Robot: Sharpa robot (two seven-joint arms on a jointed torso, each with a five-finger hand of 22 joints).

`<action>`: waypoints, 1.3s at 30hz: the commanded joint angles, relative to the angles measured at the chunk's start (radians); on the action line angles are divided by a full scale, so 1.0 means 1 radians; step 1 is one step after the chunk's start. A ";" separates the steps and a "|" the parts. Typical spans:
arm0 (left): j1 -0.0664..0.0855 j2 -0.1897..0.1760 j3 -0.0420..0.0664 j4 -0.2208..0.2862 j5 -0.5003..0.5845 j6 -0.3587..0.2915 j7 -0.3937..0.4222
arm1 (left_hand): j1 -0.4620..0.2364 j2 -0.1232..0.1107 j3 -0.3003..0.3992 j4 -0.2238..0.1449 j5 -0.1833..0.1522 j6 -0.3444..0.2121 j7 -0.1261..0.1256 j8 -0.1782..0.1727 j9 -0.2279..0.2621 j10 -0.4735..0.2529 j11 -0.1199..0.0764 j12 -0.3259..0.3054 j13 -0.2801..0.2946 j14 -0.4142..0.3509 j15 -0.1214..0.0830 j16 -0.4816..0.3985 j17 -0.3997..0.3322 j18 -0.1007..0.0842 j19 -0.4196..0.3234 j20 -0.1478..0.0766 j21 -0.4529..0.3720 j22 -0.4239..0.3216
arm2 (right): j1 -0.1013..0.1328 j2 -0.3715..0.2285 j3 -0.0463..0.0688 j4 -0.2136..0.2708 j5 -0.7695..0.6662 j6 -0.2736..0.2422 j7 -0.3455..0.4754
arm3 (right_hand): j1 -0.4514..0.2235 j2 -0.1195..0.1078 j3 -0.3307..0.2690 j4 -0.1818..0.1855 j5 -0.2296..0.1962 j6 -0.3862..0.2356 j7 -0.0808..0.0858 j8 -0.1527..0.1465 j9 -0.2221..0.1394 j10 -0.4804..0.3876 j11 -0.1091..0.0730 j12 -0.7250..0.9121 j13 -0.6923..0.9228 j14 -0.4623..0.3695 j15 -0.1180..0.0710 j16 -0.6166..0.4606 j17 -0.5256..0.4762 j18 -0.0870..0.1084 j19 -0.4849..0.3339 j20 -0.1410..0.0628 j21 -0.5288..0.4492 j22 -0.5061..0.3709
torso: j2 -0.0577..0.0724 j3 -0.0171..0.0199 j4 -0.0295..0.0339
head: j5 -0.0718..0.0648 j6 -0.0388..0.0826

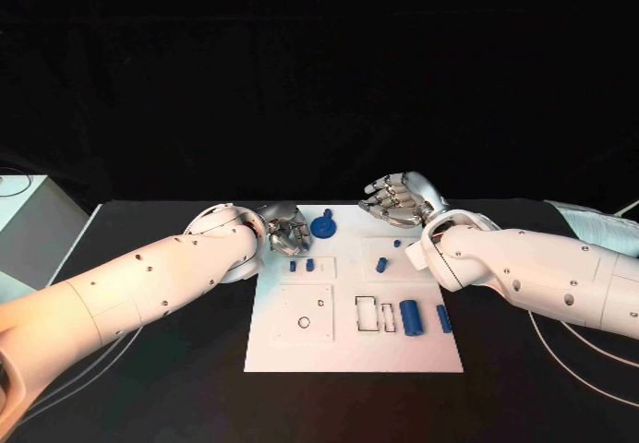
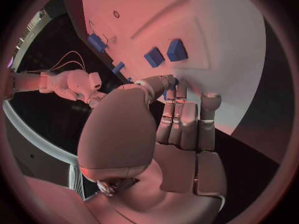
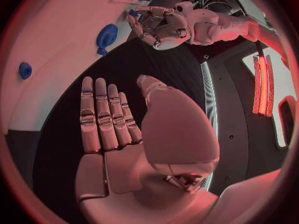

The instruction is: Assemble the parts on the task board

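The white task board [image 1: 353, 355] lies in the middle of the table. My left hand [image 1: 286, 231] hovers at its far left corner, fingers curled in, thumb against the fingertips [image 2: 169, 84], a small blue part held. Just beside it a round blue part [image 1: 326, 224] stands on the board, apart from the fingers in the right wrist view [image 3: 106, 35]. My right hand [image 1: 400, 198] hangs above the board's far right corner, fingers straight and side by side, empty [image 3: 118, 129]. Two small blue pieces [image 1: 302, 266], another [image 1: 381, 265] and two blue cylinders [image 1: 412, 317] sit on the board.
A pale box [image 1: 27, 231] stands at the table's left end. Cables [image 1: 566, 355] trail over the table on the right, under my right arm. Black tabletop surrounds the board on both sides and in front.
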 commanded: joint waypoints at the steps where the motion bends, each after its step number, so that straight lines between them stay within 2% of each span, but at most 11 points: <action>1: -0.008 0.004 -0.007 0.002 -0.008 0.046 -0.009 | 0.000 0.006 -0.003 -0.003 -0.007 0.009 -0.002 0.003 0.003 0.008 -0.001 -0.003 0.001 0.006 0.000 0.005 0.002 -0.007 0.004 0.005 -0.003 0.001 | 0.000 0.000 0.000 0.001 -0.004 0.012 0.013 | 0.008 -0.005 0.005 0.000 0.005 -0.007 0.038 0.003 -0.001 0.000 0.004 -0.005 -0.001 0.002 0.002 -0.005 -0.001 0.006 -0.006 0.002 0.002 -0.001 | 0.000 0.0001 0.0003 | 0.000 -0.001; 9: -0.008 0.002 -0.007 0.000 -0.015 0.045 -0.013 | 0.003 0.006 -0.003 -0.008 -0.007 0.007 -0.002 -0.001 0.003 0.007 -0.001 -0.008 0.001 -0.002 -0.001 0.002 -0.012 -0.005 -0.002 0.004 -0.008 -0.007 | 0.000 0.000 0.000 0.000 -0.004 0.012 0.013 | 0.008 -0.005 0.005 0.000 0.005 -0.007 0.038 0.003 -0.001 0.000 0.004 -0.005 -0.001 0.002 0.002 -0.005 -0.001 0.006 -0.006 0.002 0.002 -0.001 | 0.000 -0.0009 0.0001 | 0.000 -0.001; 17: -0.008 -0.002 -0.007 0.007 -0.019 0.036 0.001 | -0.009 -0.004 -0.011 -0.011 -0.009 -0.009 0.006 -0.027 -0.003 -0.005 0.010 -0.042 -0.009 -0.017 0.007 -0.002 -0.029 -0.003 -0.015 0.009 -0.021 -0.024 | 0.000 -0.001 0.000 -0.001 -0.004 0.012 0.014 | 0.008 -0.005 0.005 0.000 0.005 -0.007 0.038 0.003 -0.001 0.000 0.004 -0.005 -0.001 0.002 0.002 -0.005 -0.001 0.006 -0.006 0.002 0.002 -0.001 | -0.001 -0.0020 0.0002 | -0.001 0.000; 30: -0.008 -0.008 -0.007 0.013 -0.011 0.010 0.017 | -0.021 -0.019 -0.017 -0.011 -0.007 -0.066 0.013 -0.087 -0.023 -0.004 0.014 -0.068 -0.011 -0.029 0.012 -0.001 -0.045 -0.002 -0.015 0.016 -0.029 -0.030 | -0.001 -0.002 0.000 -0.003 -0.003 0.011 0.014 | 0.008 -0.006 0.008 0.000 0.005 -0.007 0.038 0.005 -0.004 0.002 0.005 -0.005 -0.011 0.005 0.002 -0.010 -0.009 0.006 -0.005 0.002 0.002 -0.009 | 0.000 -0.0018 0.0000 | -0.001 -0.001; 34: -0.009 -0.012 -0.007 0.015 -0.009 0.002 0.016 | -0.020 -0.022 -0.018 -0.013 -0.006 -0.099 0.011 -0.115 -0.035 -0.009 0.014 -0.075 -0.008 -0.033 0.013 -0.002 -0.052 -0.002 -0.013 0.016 -0.032 -0.032 | -0.001 -0.004 0.000 -0.001 -0.010 0.026 0.005 | 0.008 -0.007 0.009 -0.001 0.005 -0.008 0.038 0.005 -0.005 0.002 0.005 -0.005 -0.013 0.007 0.001 -0.009 -0.010 0.007 -0.004 0.002 0.003 -0.009 | 0.000 -0.0012 0.0002 | -0.001 0.000; 39: -0.009 -0.018 -0.007 0.017 -0.008 -0.006 0.013 | -0.019 -0.024 -0.019 -0.014 -0.006 -0.119 0.006 -0.131 -0.042 -0.013 0.015 -0.075 -0.006 -0.038 0.014 -0.004 -0.060 -0.001 -0.013 0.016 -0.033 -0.034 | -0.002 -0.009 0.000 -0.001 -0.015 0.034 -0.001 | 0.009 -0.007 0.009 -0.001 0.005 -0.008 0.038 0.004 -0.005 0.002 0.004 -0.005 -0.014 0.009 0.001 -0.009 -0.010 0.007 -0.003 0.002 0.004 -0.010 | 0.000 -0.0014 -0.0005 | -0.002 0.001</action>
